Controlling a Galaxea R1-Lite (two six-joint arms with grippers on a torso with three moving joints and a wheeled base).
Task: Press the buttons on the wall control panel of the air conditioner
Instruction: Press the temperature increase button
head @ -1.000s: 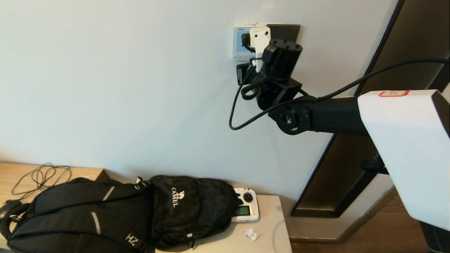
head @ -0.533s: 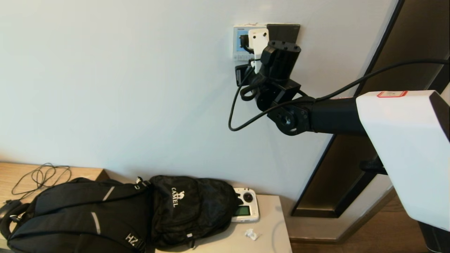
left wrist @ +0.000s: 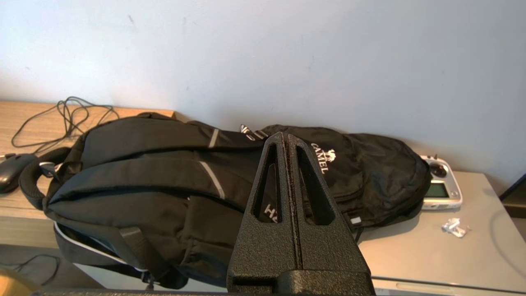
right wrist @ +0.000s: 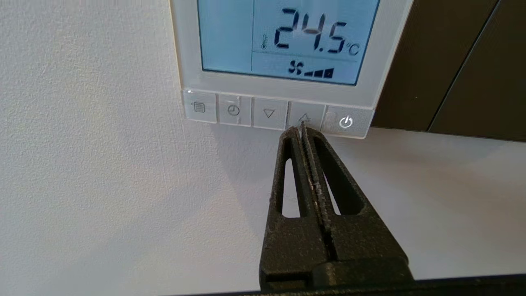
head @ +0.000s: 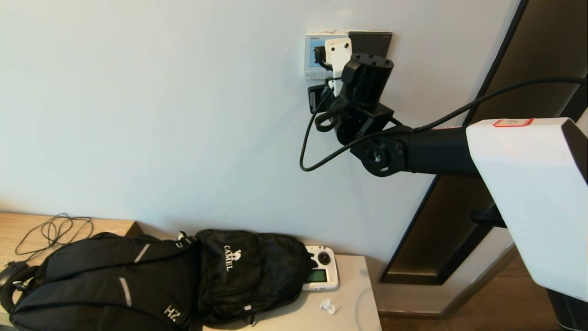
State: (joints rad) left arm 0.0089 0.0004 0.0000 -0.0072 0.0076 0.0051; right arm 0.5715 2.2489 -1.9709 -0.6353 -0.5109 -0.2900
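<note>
The air conditioner's wall control panel (head: 313, 69) (right wrist: 187, 49) is white, and its pale blue screen (right wrist: 287, 37) reads 24.5 °C. The buttons (right wrist: 269, 114) run in a row along its bottom edge. My right gripper (right wrist: 299, 128) is shut, its joined tip resting against the lower edge of the up-arrow key (right wrist: 306, 116), between the down-arrow and power keys. In the head view the right arm's wrist (head: 367, 78) covers much of the panel. Held low, my left gripper (left wrist: 284, 137) is shut and empty above a black backpack (left wrist: 164, 172).
A dark grey switch plate (head: 370, 42) sits directly right of the panel. Below, a desk holds the backpack (head: 138, 276), a white handheld controller (head: 321, 273), a scrap of paper (head: 328, 306) and a loose cable (head: 53, 230). A dark door frame (head: 459, 230) stands to the right.
My right wrist has stayed almost still in the last half second. Nothing else has moved.
</note>
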